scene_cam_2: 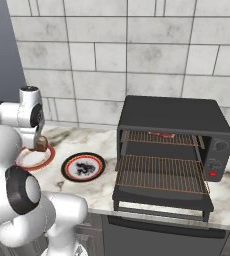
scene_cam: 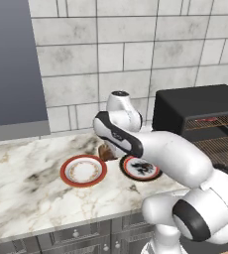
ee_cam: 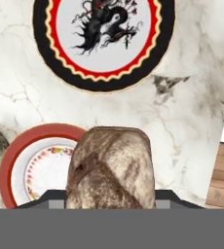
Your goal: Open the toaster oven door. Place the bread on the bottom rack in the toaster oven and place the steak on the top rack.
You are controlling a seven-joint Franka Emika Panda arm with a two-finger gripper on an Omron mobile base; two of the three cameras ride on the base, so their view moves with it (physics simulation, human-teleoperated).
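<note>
My gripper [ee_cam: 111,200] is shut on the bread [ee_cam: 111,168], a brown, dark-crusted chunk held above the counter between two plates. The bread [scene_cam: 106,151] hangs under the hand in the left base view, and the bread [scene_cam_2: 40,144] shows left of the oven in the right base view. The black toaster oven [scene_cam_2: 172,112] stands to the right with its door [scene_cam_2: 159,202] folded down flat. The bottom rack [scene_cam_2: 162,172] is slid out over the door. A red sliver of steak [scene_cam_2: 162,134] lies on the top rack [scene_cam_2: 137,138].
A red-rimmed plate [ee_cam: 36,168] sits under the hand, and a black-rimmed plate [ee_cam: 104,41] lies between it and the oven. Both rest on the marble counter [scene_cam: 22,183], with a tiled wall [scene_cam_2: 112,50] behind. My own arm [scene_cam: 170,154] crosses in front of the oven.
</note>
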